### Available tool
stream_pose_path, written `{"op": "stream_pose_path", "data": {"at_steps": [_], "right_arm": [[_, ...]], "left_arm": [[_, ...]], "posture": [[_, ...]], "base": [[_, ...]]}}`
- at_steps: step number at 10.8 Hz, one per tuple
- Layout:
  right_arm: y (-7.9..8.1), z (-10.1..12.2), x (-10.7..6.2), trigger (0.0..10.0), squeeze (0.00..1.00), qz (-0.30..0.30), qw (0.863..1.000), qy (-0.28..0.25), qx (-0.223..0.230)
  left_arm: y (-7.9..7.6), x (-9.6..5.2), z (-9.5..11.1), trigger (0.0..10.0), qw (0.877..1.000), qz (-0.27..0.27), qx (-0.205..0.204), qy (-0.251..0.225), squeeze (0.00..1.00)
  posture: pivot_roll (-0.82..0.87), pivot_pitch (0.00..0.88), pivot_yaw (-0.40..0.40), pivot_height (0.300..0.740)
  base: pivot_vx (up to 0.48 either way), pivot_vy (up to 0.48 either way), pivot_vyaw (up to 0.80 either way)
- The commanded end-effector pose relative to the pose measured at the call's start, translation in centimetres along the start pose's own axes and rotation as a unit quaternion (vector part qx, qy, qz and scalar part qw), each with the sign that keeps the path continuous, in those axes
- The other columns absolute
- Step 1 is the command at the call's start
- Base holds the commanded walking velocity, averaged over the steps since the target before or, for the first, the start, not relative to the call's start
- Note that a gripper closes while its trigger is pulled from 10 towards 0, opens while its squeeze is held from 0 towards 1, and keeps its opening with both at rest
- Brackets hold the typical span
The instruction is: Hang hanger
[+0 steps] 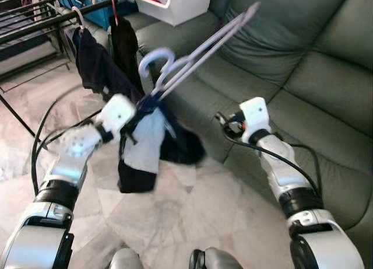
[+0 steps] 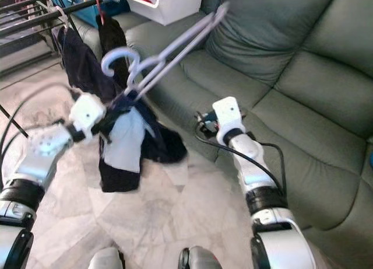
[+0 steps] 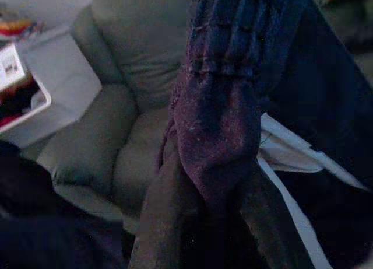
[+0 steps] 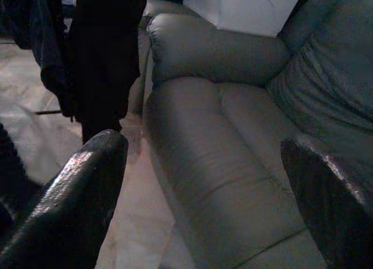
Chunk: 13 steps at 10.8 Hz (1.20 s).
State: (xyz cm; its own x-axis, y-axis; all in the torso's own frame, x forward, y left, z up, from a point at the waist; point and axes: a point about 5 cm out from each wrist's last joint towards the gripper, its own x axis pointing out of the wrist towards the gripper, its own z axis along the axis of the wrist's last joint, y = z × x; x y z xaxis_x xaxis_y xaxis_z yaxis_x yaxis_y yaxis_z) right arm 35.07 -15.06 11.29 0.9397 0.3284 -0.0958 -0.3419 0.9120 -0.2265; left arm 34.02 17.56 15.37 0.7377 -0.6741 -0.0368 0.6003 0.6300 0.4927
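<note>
Your left gripper (image 1: 141,108) was clenched on the hanger (image 1: 192,56); its hook (image 1: 156,59) sat just above, the rail (image 1: 52,15) farther up-left. Your right gripper (image 4: 204,181) was released.

Spread end effector (image 4: 201,205) fingers before green sofa (image 4: 221,135)

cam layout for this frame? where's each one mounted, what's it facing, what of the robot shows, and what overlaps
Left eye: head, looking forward and down at sofa, floor and rack; both arms show, left gripper holding hanger with garment.
Right eye: same scene.
Left wrist: along its fingers, shut on the garment, sofa and white bin behind.
Right wrist: along its open fingers, facing the sofa seat and hung dark clothes.
Shared: sofa in all four; bin in most.
</note>
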Motion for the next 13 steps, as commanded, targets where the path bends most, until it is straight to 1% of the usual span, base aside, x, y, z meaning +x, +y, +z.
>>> {"op": "stream_pose_path", "data": {"at_steps": [1,2,3,4,6,7,9,10,11,13], "right_arm": [[0.2,-0.3,0.1,10.0,0.00,0.003,1.000,0.006,0.009],[1.3,0.3,0.2,10.0,0.00,0.048,0.998,-0.022,0.040],[2.4,1.3,0.0,10.0,0.00,0.107,0.990,-0.059,0.071],[2.9,1.8,-0.3,10.0,0.00,0.140,0.984,-0.078,0.077],[2.9,2.9,-0.5,10.0,0.00,0.179,0.974,-0.107,0.088],[2.7,2.8,-0.6,10.0,0.00,0.183,0.975,-0.104,0.077],[2.1,1.8,-0.7,10.0,0.00,0.174,0.978,-0.079,0.079],[2.0,1.0,-0.8,10.0,0.00,0.167,0.982,-0.058,0.072],[1.7,-0.7,-0.7,10.0,0.00,0.135,0.989,-0.002,0.056],[1.6,-2.7,-1.0,10.0,0.00,0.119,0.988,0.055,0.080]], "left_arm": [[1.2,0.7,2.2,0.0,0.999,0.018,0.010,-0.035,0.00],[1.6,1.1,2.7,0.0,0.999,0.028,0.014,-0.038,0.00],[1.6,1.2,3.2,0.0,0.999,0.031,0.010,-0.043,0.00],[1.6,1.3,3.4,0.0,0.998,0.032,0.011,-0.044,0.00],[2.0,1.7,3.7,0.0,0.997,0.059,0.002,-0.042,0.00],[2.1,1.9,4.1,0.0,0.997,0.067,-0.005,-0.049,0.00],[2.8,2.3,6.1,0.0,0.993,0.080,-0.020,-0.081,0.00],[3.1,2.4,7.0,0.0,0.992,0.082,-0.026,-0.096,0.00],[3.6,2.3,8.4,0.0,0.988,0.090,-0.033,-0.120,0.00],[4.4,2.3,10.8,0.0,0.982,0.101,-0.041,-0.156,0.00]], "posture": [[0.00,0.090,-0.050,0.740],[0.00,0.090,-0.050,0.740],[0.00,0.090,-0.050,0.740],[0.00,0.090,-0.050,0.740],[0.00,0.087,-0.056,0.740],[0.00,0.086,-0.058,0.740],[0.00,0.087,-0.056,0.740],[0.00,0.089,-0.055,0.740],[0.00,0.092,-0.058,0.740],[0.00,0.092,-0.061,0.740]], "base": [[0.000,0.000,0.00],[0.000,0.000,0.00],[0.000,0.000,0.00],[0.000,0.000,0.00],[0.000,0.000,0.00],[0.000,0.000,0.00],[0.000,0.000,0.00],[0.000,0.000,0.00],[0.000,0.000,0.00],[0.000,0.000,0.00]]}}
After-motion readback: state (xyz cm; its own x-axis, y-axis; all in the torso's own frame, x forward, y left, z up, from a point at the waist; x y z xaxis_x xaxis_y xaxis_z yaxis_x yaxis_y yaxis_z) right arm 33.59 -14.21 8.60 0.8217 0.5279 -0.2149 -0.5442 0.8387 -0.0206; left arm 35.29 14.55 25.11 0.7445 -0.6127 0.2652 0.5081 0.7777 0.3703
